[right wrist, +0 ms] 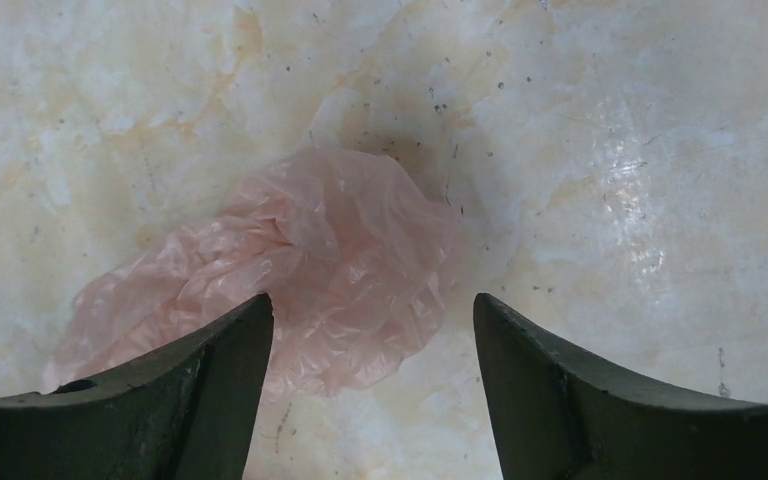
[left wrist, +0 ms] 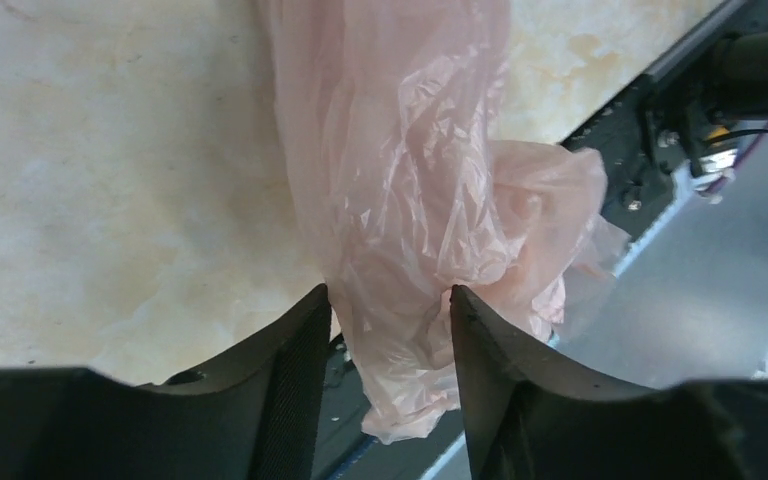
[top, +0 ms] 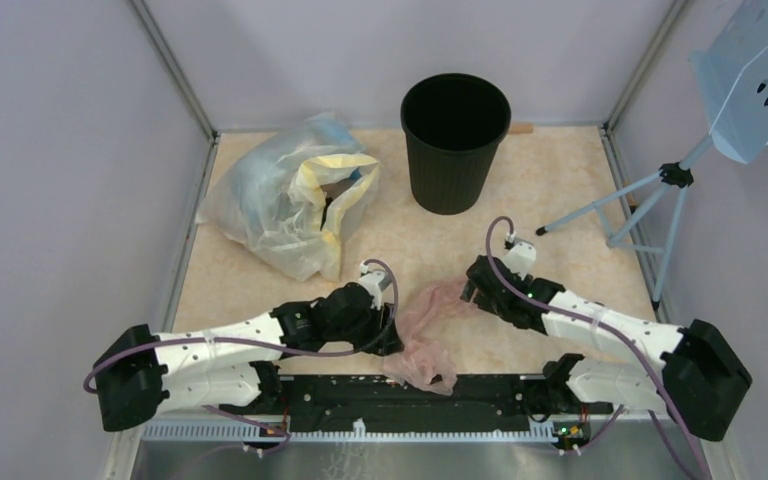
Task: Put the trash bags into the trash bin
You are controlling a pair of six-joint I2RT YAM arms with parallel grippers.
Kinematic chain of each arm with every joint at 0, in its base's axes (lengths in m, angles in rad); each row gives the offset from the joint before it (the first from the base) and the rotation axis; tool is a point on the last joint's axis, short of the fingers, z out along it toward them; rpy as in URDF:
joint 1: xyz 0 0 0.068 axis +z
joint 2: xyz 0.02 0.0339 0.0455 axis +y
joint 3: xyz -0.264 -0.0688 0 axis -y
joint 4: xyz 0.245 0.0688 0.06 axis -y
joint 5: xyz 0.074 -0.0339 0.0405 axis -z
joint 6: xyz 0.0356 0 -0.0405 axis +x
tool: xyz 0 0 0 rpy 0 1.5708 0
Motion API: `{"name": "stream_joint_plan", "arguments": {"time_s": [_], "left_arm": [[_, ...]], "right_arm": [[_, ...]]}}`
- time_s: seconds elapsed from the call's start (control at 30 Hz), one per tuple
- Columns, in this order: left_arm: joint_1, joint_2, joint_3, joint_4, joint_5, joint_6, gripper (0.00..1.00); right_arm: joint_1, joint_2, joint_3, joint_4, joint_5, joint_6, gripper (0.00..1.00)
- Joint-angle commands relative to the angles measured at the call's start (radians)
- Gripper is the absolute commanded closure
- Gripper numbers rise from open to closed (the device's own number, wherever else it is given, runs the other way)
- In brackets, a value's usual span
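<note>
A crumpled pale pink trash bag (top: pixel 430 330) lies near the front of the table between my two arms, its lower end draped over the black rail. My left gripper (top: pixel 390 338) stands open astride that end. In the left wrist view the film (left wrist: pixel 410 200) fills most of the gap between the jaws (left wrist: pixel 390 292). My right gripper (top: pixel 472 287) is open just above the bag's other end. In the right wrist view the bag (right wrist: pixel 330 250) lies flat on the table, toward the left finger, and nothing is gripped (right wrist: pixel 372 300). The black ribbed trash bin (top: pixel 455 140) stands upright at the back centre.
A large clear bag (top: pixel 290 195) with a yellow rim and blue contents sits at the back left. A tripod (top: pixel 660 190) carrying a pale blue perforated panel stands at the right edge. A black rail (top: pixel 340 395) runs along the table's near edge. Walls enclose the table on three sides.
</note>
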Motion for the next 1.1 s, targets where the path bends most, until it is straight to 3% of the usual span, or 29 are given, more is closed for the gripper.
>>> {"name": "stream_joint_plan", "arguments": {"time_s": [0.0,0.07,0.1,0.13,0.17,0.2,0.57,0.83,0.87,0.93,1.0,1.07], "left_arm": [[-0.001,0.008,-0.035,0.045,-0.090,-0.015,0.55],[0.002,0.010,-0.044,0.032,-0.137,-0.024,0.67],[0.005,0.011,-0.046,0.019,-0.157,-0.024,0.79],[0.008,0.013,-0.044,-0.008,-0.174,-0.022,0.89],[0.015,0.014,-0.040,-0.029,-0.190,-0.018,0.97],[0.022,0.015,-0.032,-0.053,-0.204,-0.008,1.00],[0.069,0.107,0.089,-0.169,-0.302,0.180,1.00],[0.073,0.274,0.249,-0.197,-0.322,0.278,0.98],[0.076,0.287,0.270,-0.200,-0.322,0.284,0.96],[0.081,0.302,0.305,-0.204,-0.318,0.304,0.84],[0.088,0.310,0.335,-0.214,-0.317,0.324,0.64],[0.096,0.315,0.371,-0.249,-0.310,0.329,0.49]], "right_arm": [[-0.032,0.087,0.047,0.094,-0.042,-0.053,0.31],[-0.041,0.122,0.055,0.104,-0.043,-0.067,0.37],[-0.043,0.134,0.061,0.111,-0.043,-0.078,0.46],[-0.049,0.143,0.064,0.115,-0.043,-0.088,0.62],[-0.055,0.147,0.070,0.112,-0.043,-0.094,0.87],[-0.061,0.146,0.078,0.101,-0.043,-0.101,1.00],[-0.081,-0.090,0.237,-0.183,0.222,-0.168,1.00],[-0.084,-0.254,0.309,-0.159,0.253,-0.328,1.00],[-0.084,-0.255,0.308,-0.154,0.239,-0.338,0.97],[-0.086,-0.247,0.301,-0.155,0.196,-0.350,0.64],[-0.086,-0.239,0.273,-0.130,0.147,-0.360,0.40],[-0.089,-0.229,0.234,-0.113,0.133,-0.342,0.32]]}}
